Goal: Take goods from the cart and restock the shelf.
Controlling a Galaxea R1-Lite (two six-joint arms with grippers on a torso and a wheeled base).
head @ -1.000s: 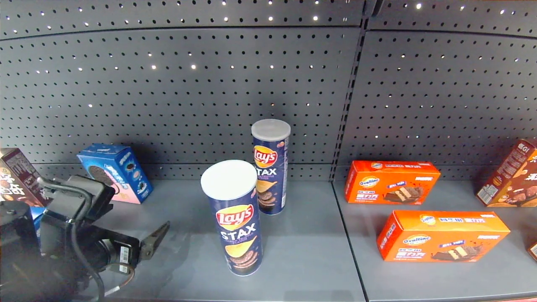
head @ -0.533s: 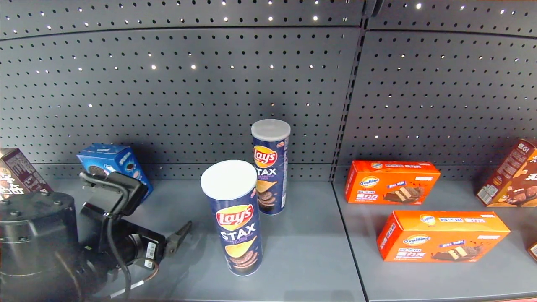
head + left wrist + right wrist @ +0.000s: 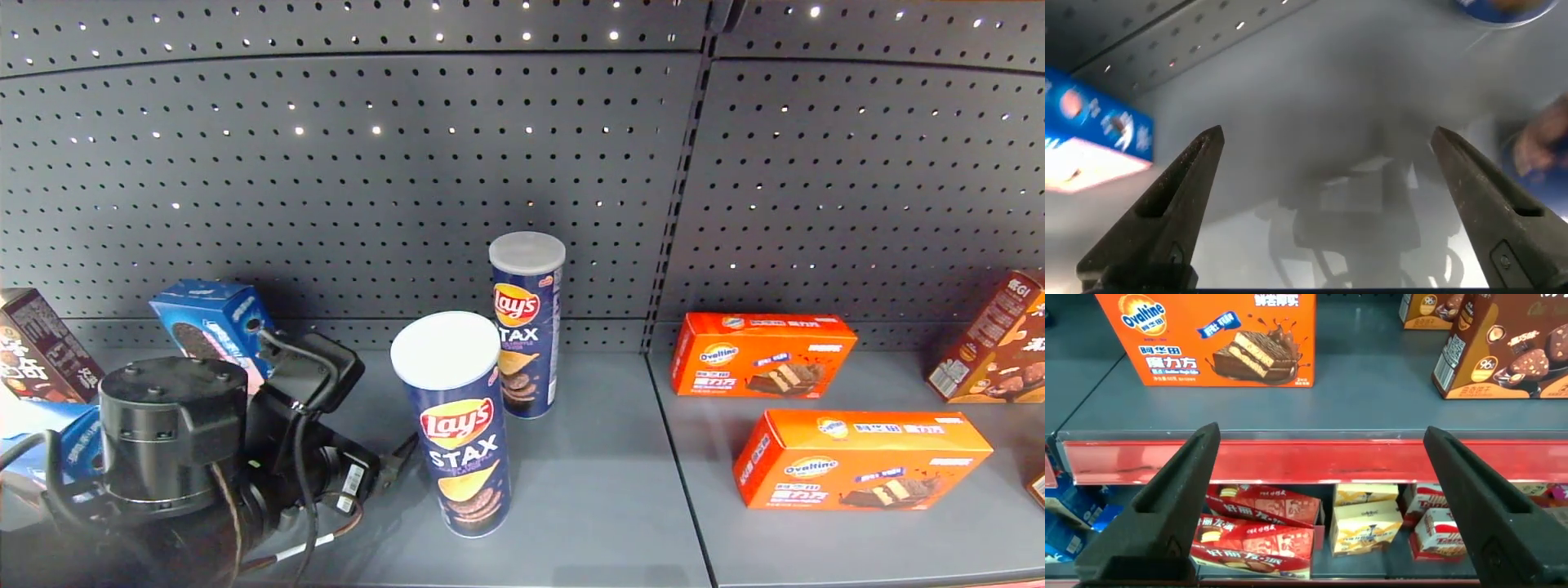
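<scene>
Chip cans stand where they stood a second ago. The front chip can (image 3: 461, 425) is upright near the front edge of the shelf (image 3: 588, 490). The back chip can (image 3: 526, 327) is upright behind it, slightly to its right, and apart from it.

What has changed is the left gripper (image 3: 1327, 139). It has slid rightward along the shelf from well left of the front chip can to just beside that can's lower left side. Whether a fingertip (image 3: 402, 459) touches the can cannot be told. Its fingers are spread wide, with bare shelf between them.

The blue cookie box (image 3: 216, 322) sits behind and left of the front chip can, close behind the arm. To the right of the front chip can the shelf is bare as far as two orange boxes (image 3: 861, 459).

The right gripper (image 3: 1323, 433) hangs well to the right of the front chip can, in front of the shelf's red edge strip (image 3: 1315, 461). Its fingers are spread wide and hold nothing.
</scene>
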